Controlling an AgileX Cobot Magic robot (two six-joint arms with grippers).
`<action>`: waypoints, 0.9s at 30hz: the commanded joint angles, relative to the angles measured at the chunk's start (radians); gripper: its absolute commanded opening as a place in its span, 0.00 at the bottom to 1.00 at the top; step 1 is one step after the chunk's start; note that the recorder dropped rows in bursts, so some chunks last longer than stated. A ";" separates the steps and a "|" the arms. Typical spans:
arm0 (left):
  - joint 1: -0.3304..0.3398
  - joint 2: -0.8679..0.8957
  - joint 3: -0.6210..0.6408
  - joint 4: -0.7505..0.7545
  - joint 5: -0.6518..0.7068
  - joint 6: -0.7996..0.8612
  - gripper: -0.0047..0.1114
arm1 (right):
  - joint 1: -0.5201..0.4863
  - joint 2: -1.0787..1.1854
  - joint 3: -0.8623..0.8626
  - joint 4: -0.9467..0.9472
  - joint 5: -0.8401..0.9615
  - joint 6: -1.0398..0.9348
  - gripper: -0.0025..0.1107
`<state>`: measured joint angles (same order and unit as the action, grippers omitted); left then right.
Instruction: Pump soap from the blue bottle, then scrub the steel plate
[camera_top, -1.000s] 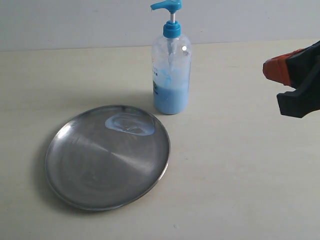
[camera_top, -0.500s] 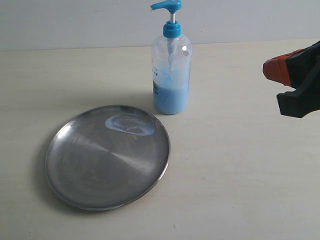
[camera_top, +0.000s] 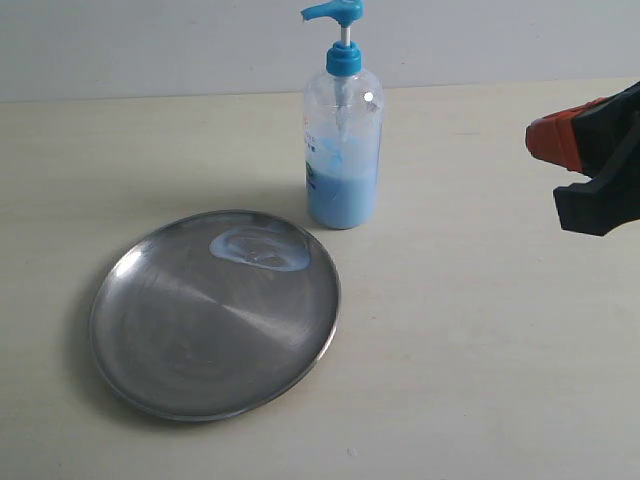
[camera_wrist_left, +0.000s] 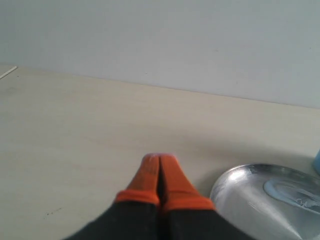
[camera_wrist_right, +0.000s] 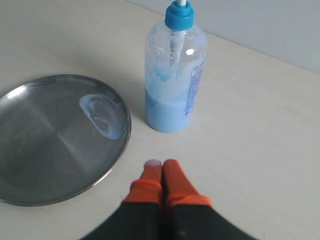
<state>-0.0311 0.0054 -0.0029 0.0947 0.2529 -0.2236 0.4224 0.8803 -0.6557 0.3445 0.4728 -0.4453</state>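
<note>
Lab-like test setup: beige tabletop (camera_top: 480, 350), blank grey wall (camera_top: 150, 50).

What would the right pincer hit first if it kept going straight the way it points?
Probably the soap bottle: in its own camera, the right pincer aims at the bottle's lower half. Depth is unclear; it might touch the table first.
</note>
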 joint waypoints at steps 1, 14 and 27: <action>0.002 -0.005 0.003 -0.001 0.003 0.008 0.04 | 0.002 -0.007 0.005 -0.005 -0.005 0.001 0.02; 0.002 -0.005 0.003 -0.001 0.088 0.033 0.04 | 0.002 -0.007 0.005 -0.005 -0.005 0.001 0.02; 0.002 -0.005 0.003 -0.001 0.088 0.033 0.04 | 0.002 -0.007 0.005 -0.005 -0.005 0.001 0.02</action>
<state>-0.0311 0.0054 -0.0029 0.0947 0.3451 -0.1924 0.4224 0.8803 -0.6557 0.3445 0.4728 -0.4453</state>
